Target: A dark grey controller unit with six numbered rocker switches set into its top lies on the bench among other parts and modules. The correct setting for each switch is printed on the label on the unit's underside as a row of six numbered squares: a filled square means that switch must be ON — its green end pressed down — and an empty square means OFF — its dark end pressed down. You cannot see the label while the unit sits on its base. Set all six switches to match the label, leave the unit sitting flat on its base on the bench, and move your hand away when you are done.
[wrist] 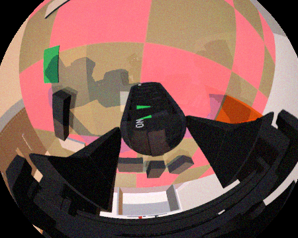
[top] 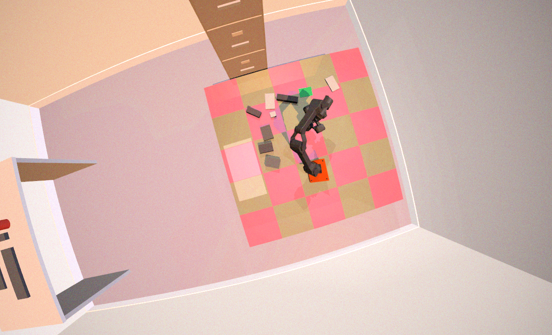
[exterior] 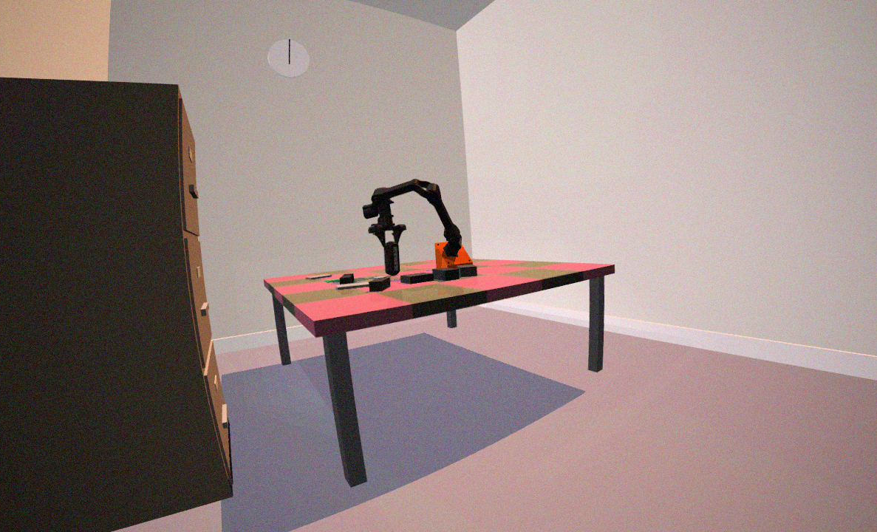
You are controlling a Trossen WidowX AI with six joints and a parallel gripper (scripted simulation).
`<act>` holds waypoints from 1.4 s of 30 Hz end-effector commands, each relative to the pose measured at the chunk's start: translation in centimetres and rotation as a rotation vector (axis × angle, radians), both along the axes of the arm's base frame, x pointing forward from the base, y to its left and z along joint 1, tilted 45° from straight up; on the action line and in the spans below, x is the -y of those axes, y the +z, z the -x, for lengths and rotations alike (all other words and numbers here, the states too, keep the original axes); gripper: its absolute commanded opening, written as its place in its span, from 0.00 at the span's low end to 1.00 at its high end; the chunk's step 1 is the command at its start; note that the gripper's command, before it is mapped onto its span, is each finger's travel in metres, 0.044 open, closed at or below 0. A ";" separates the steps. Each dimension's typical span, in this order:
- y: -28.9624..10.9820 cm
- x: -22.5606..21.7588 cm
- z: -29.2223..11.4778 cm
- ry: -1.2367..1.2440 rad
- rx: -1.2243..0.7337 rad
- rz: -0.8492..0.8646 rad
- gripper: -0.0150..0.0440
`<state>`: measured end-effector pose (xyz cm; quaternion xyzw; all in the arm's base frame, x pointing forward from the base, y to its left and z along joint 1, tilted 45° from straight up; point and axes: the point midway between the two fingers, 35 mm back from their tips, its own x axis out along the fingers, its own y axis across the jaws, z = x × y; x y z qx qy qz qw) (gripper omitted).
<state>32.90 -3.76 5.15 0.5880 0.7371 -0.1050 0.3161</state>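
Note:
The dark grey controller unit (wrist: 154, 98) (exterior: 391, 259) (top: 319, 127) hangs on end between my fingers, a little above the table (top: 355, 195) (exterior: 362, 307). In the wrist view it is seen nearly end-on, with two green rocker ends (wrist: 144, 107) and an "ON" mark showing on its switch face; the other switches and the underside label are hidden. My gripper (wrist: 153, 127) (exterior: 387, 231) points straight down and is shut on the unit's upper end, over the far middle part of the table.
A green card (top: 305, 91) (wrist: 51, 63), a dark bar (top: 287, 98) (wrist: 61, 115), beige plates (top: 332, 83) (top: 269, 100) and several dark modules (top: 266, 132) (top: 272, 160) lie around. The arm's orange base (top: 318, 170) (exterior: 451, 254) is nearby. A drawer cabinet (top: 236, 37) (exterior: 84, 297) stands past one table edge.

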 end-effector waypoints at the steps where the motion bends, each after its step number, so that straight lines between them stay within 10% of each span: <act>1: -0.6 0.1 -0.1 0.006 0.000 0.017 0.83; 42: -2.9 1.8 -1.2 -0.015 0.029 0.108 0.83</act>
